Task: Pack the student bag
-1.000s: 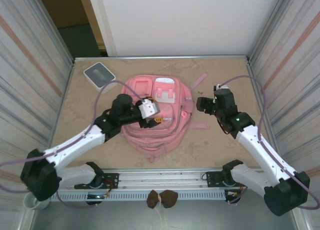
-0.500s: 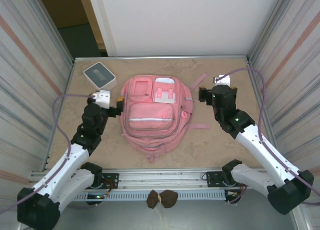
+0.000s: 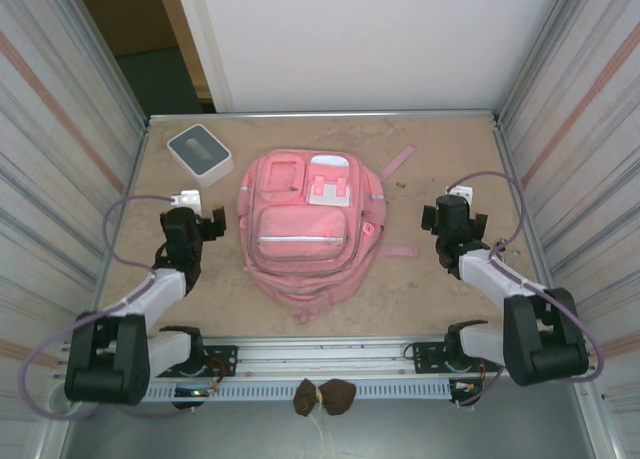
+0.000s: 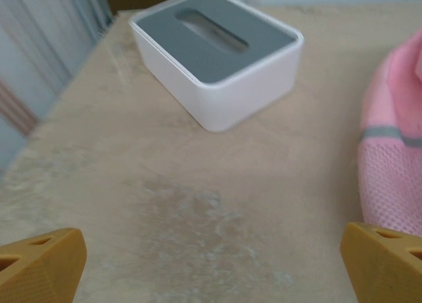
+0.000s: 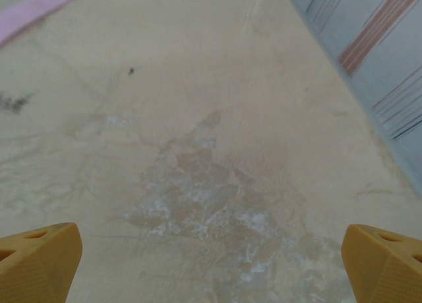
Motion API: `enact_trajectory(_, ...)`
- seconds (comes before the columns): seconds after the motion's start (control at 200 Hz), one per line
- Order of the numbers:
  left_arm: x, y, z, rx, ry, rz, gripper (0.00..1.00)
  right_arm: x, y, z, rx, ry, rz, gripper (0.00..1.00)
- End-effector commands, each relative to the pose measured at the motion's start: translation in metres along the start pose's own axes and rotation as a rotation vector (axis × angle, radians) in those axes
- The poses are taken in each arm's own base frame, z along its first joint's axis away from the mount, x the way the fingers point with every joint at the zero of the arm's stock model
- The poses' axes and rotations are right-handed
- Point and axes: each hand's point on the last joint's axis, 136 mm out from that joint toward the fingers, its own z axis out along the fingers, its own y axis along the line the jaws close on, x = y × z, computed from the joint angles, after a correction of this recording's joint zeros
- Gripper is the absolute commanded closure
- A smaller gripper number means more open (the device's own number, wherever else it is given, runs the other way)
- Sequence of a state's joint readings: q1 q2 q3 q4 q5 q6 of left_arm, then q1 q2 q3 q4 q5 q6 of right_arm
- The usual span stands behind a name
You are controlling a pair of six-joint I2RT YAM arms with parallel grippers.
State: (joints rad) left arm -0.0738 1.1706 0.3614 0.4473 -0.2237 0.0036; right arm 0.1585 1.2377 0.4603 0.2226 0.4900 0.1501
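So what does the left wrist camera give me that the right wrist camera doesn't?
Left wrist: the grey-topped white box ahead on the table, and the student bag, its mesh side at the right edge. Right wrist: a pink strap end in the top left corner. Both: bare tabletop, a striped side wall, and open jaws with nothing between the yellow tips, on the left gripper and the right gripper.

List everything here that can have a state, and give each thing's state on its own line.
pink backpack: lying flat, front up, pockets look zipped shut, not gripped.
grey-and-white box: upright, apart from the backpack, untouched.
left claw: open wide, empty.
right claw: open wide, empty.
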Motion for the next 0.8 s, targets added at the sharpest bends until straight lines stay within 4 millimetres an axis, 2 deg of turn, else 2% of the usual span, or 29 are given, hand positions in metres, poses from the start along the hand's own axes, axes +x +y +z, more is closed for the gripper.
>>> enact_trajectory(0.0, -0.015, -0.018, 0.012, 0.090, -0.096, -0.004, 0.01, -0.021, 0.010, 0.013, -0.099, -0.145, 0.075, 0.01)
enact_trajectory(0.19, -0.018, -0.023, 0.025, 0.101, -0.085, 0.044, 0.01, -0.029, 0.019, 0.017, -0.200, -0.196, 0.080, 0.01)
enact_trajectory(0.276, -0.002, -0.027, 0.036, 0.107, -0.130, 0.050, 0.01, -0.030, 0.021, 0.020, -0.215, -0.207, 0.061, 0.01)
enact_trajectory(0.301, -0.004, -0.030, 0.040, 0.115, -0.158, 0.078, 0.01, -0.029, 0.021, 0.022, -0.216, -0.219, 0.063, 0.01)
enact_trajectory(0.406, 0.001, -0.034, 0.044, 0.156, -0.084, 0.065, 0.01, -0.014, 0.026, 0.040, -0.261, -0.214, 0.080, 0.01)
enact_trajectory(0.456, -0.001, -0.031, 0.048, 0.148, -0.088, 0.055, 0.01, -0.019, 0.029, 0.045, -0.271, -0.208, 0.070, 0.01)
enact_trajectory(0.501, 0.002, -0.028, 0.048, 0.153, -0.050, 0.034, 0.01, -0.015, 0.027, 0.047, -0.282, -0.161, 0.087, 0.01)
enact_trajectory(0.792, 0.001, -0.027, 0.048, 0.150, -0.060, 0.030, 0.01, -0.015, 0.025, 0.049, -0.284, -0.161, 0.097, 0.01)
